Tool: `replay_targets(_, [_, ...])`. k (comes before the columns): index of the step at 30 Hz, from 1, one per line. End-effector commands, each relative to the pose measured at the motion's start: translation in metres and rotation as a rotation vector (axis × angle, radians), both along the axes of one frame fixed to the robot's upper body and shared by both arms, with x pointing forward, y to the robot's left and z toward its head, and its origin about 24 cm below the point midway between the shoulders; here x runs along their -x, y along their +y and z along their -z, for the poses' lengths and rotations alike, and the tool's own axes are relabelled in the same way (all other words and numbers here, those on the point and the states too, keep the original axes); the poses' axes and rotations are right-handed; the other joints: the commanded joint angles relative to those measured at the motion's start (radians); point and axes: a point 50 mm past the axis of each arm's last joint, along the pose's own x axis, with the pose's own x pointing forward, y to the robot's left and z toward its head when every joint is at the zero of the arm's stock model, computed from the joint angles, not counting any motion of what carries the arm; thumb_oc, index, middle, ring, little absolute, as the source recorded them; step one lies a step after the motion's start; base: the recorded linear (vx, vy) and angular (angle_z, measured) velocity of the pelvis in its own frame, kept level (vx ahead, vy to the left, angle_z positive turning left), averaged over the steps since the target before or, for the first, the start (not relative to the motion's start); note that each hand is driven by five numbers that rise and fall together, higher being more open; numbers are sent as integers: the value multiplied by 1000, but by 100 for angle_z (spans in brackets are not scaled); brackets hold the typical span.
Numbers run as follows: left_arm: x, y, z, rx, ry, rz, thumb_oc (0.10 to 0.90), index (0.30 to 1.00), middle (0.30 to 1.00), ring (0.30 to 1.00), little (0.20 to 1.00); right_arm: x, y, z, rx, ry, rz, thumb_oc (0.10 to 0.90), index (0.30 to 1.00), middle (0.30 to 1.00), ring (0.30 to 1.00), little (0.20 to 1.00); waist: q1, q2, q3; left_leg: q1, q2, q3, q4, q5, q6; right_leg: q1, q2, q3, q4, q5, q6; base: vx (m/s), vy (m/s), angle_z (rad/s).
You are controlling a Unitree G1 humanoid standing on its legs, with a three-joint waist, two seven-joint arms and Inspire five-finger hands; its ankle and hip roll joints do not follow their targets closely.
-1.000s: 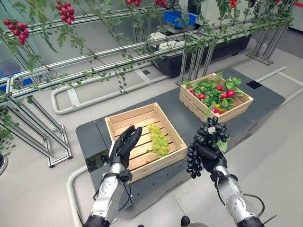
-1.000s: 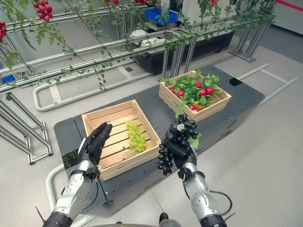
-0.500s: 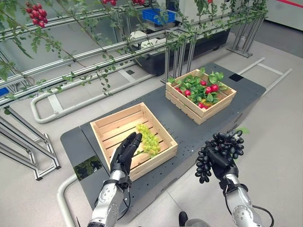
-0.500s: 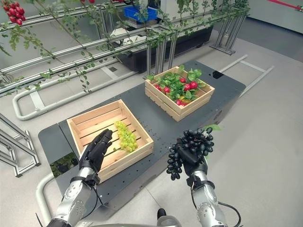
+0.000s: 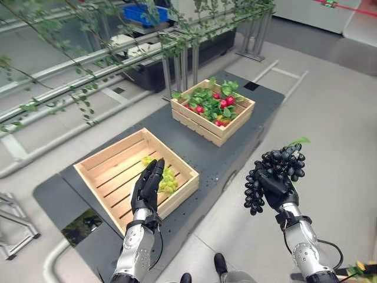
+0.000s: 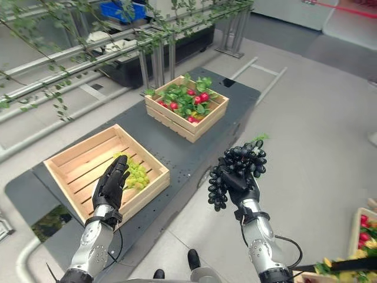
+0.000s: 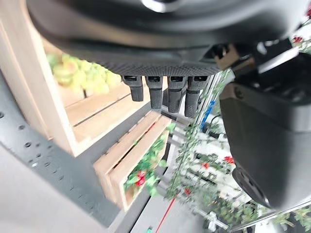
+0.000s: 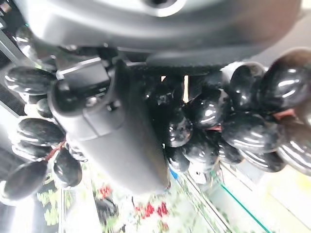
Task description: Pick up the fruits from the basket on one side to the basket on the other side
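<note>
My right hand [image 5: 278, 190] is shut on a bunch of black grapes [image 5: 277, 168], held up over the floor to the right of the dark platform; the grapes [image 8: 252, 124] bulge past the curled fingers in the right wrist view. My left hand [image 5: 147, 186] hangs open, fingers straight, over the front edge of the near wooden crate [image 5: 106, 162]. A bunch of green grapes [image 5: 166, 178] lies in that crate just past the fingertips [image 7: 160, 94]. The far wooden crate [image 5: 200, 127] holds red fruits [image 5: 225, 102] among green leaves.
Both crates stand on a dark platform [image 5: 203, 156] with grey floor around it. Metal rails with leafy vines [image 5: 88, 65] run behind the platform. Another box with red and yellow fruit [image 6: 359, 242] shows at the lower right.
The whole picture has shifted, so the camera has moved. My right hand keeps the black grapes, now out over the floor to the right of the platform. The left hand stays by the near crate.
</note>
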Motion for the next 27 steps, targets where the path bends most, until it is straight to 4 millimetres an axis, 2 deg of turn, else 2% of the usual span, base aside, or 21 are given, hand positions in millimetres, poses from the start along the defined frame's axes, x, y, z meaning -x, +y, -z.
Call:
replay_targets(1, [-30, 8, -59, -88, -311, -12, 800, 900, 900, 900, 900, -25, 0, -72, 10, -380, -31, 400, 300, 300, 300, 300, 2, 67, -36, -5, 30, -4, 18, -110, -20, 43, 31, -27, 21, -47, -19, -117, 239, -32])
replay_targets(4, [-36, 10, -67, -122, -337, 0, 800, 900, 900, 900, 900, -22, 2, -73, 12, -390, -39, 400, 300, 300, 300, 300, -16, 75, -30, 2, 25, 33, 7, -117, -11, 0, 15, -29, 35, -22, -2, -113, 246, -32])
replay_targets(6, [-37, 11, -70, -148, -347, -4, 800, 900, 900, 900, 900, -20, 3, -73, 27, -399, -54, 400, 300, 300, 300, 300, -20, 78, -22, 17, 20, 61, -4, -122, -11, -20, -8, -66, 31, 17, 6, -92, 216, -47])
replay_targets(9, [-35, 17, -72, -193, -332, -29, 800, 900, 900, 900, 900, -22, 8, -71, 37, -393, -114, 400, 300, 300, 300, 300, -6, 82, -5, 38, 28, 147, -8, -135, -24, -26, -39, -195, -2, 71, 30, -105, 137, -65])
replay_targets(10, [-34, 20, -73, -206, -326, -44, 800, 900, 900, 900, 900, -23, 11, -71, 35, -392, -139, 400, 300, 300, 300, 300, 1, 86, 1, 44, 34, 170, -8, -134, -25, -35, -45, -241, 41, 75, 35, -131, 85, -90])
replay_targets(11, [-33, 23, -74, -227, -322, -40, 800, 900, 900, 900, 900, -24, 14, -70, 30, -390, -159, 400, 300, 300, 300, 300, 11, 92, 10, 48, 43, 195, -8, -131, -21, -46, -55, -277, 124, 66, 32, -144, 64, -114])
replay_targets(13, [-33, 25, -75, -255, -314, -16, 800, 900, 900, 900, 900, -25, 18, -67, 19, -380, -179, 400, 300, 300, 300, 300, 15, 101, 12, 42, 53, 206, -8, -121, -12, -56, -50, -280, 261, 25, 15, -133, 38, -110])
replay_targets(14, [-34, 23, -74, -275, -300, 7, 800, 900, 900, 900, 900, -25, 22, -64, 12, -362, -202, 400, 300, 300, 300, 300, 20, 106, 10, 34, 62, 223, -8, -114, -7, -46, -54, -312, 380, -38, -4, -90, 6, -56])
replay_targets(15, [-34, 22, -73, -279, -293, 19, 800, 900, 900, 900, 900, -25, 23, -64, 11, -357, -206, 400, 300, 300, 300, 300, 23, 106, 9, 33, 64, 228, -8, -114, -6, -40, -56, -320, 395, -50, -8, -90, -38, -53])
replay_targets(16, [-32, 22, -70, -287, -280, 28, 800, 900, 900, 900, 900, -24, 27, -61, 4, -350, -232, 400, 300, 300, 300, 300, 31, 104, 8, 35, 68, 249, -8, -115, -3, -14, -65, -360, 441, -84, -16, -46, -98, -42])
replay_targets(17, [-29, 24, -68, -281, -276, 29, 800, 900, 900, 900, 900, -23, 32, -58, -2, -345, -264, 400, 300, 300, 300, 300, 45, 98, 3, 34, 74, 278, -8, -114, -4, 28, -75, -403, 429, -112, -22, 7, -103, -47])
replay_targets(19, [-27, 24, -65, -266, -267, 41, 800, 900, 900, 900, 900, -22, 36, -55, -3, -336, -285, 400, 300, 300, 300, 300, 55, 88, -3, 43, 74, 297, -7, -123, -10, 82, -80, -431, 402, -146, -10, 39, -170, -69])
replay_targets(20, [-25, 23, -61, -256, -252, 57, 800, 900, 900, 900, 900, -21, 41, -48, -11, -316, -313, 400, 300, 300, 300, 300, 79, 69, -15, 32, 81, 348, 10, -121, -30, 190, -72, -500, 210, -168, -10, -1, -253, -88])
replay_targets(21, [-24, 23, -60, -256, -248, 52, 800, 900, 900, 900, 900, -21, 43, -46, -12, -308, -319, 400, 300, 300, 300, 300, 85, 68, -18, 31, 87, 363, 9, -117, -38, 215, -72, -519, 143, -165, -12, -18, -282, -127])
replay_targets(22, [-24, 20, -56, -246, -230, 50, 800, 900, 900, 900, 900, -22, 45, -42, -15, -285, -318, 400, 300, 300, 300, 300, 88, 66, -22, 31, 99, 382, 3, -106, -53, 234, -55, -507, 75, -164, -10, -28, -153, -127])
replay_targets(23, [-24, 17, -53, -233, -212, 57, 800, 900, 900, 900, 900, -23, 45, -41, -15, -273, -312, 400, 300, 300, 300, 300, 87, 66, -24, 30, 104, 388, 0, -101, -58, 236, -48, -495, 63, -166, -9, -72, -171, -135])
replay_targets(24, [-28, 12, -53, -212, -208, 71, 800, 900, 900, 900, 900, -26, 48, -44, -11, -284, -323, 400, 300, 300, 300, 300, 75, 64, -22, 26, 113, 404, -2, -91, -68, 226, -41, -474, 8, -146, -9, -57, -178, -76])
replay_targets(27, [-27, -4, -41, -180, -148, 135, 800, 900, 900, 900, 900, -24, 44, -36, -24, -220, -270, 400, 300, 300, 300, 300, 54, 59, -26, 23, 125, 410, -8, -84, -76, 222, -17, -445, 8, -156, -25, 10, -140, -56])
